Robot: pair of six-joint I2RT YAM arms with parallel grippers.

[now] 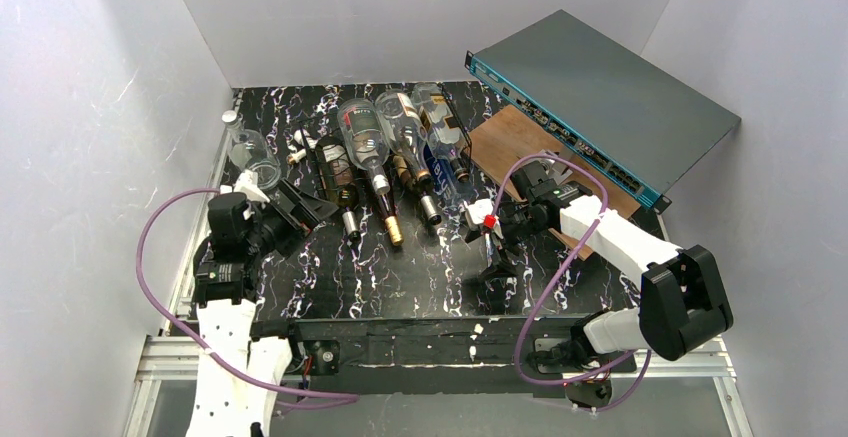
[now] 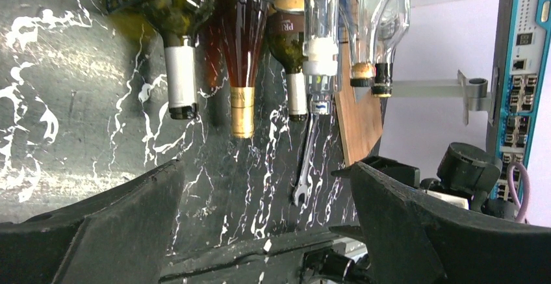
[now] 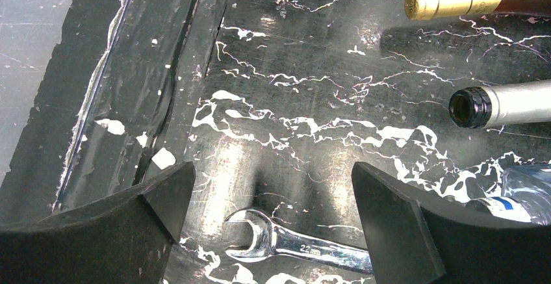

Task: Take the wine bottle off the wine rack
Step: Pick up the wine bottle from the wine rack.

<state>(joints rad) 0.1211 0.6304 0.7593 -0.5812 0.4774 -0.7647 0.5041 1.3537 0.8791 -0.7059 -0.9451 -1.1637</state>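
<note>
Near-left of wine rack (image 1: pixel 330 167) | left gripper (image 2: pixel 266 167) facing wine bottle (image 2: pixel 240 50), jaws gaping wide; right gripper (image 3: pixel 273 167) open over wrench | needing neck centred before closing

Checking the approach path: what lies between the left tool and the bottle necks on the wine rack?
In the left wrist view, mostly bare marbled tabletop; only a wrench lies there, toward the right side of that gap.

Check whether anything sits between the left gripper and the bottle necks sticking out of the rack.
Nothing visible does. The left gripper is open, with only bare table between it and the silver-foiled bottle neck and the gold-foiled bottle neck. A wrench lies flat on the table further right, off that line.
</note>
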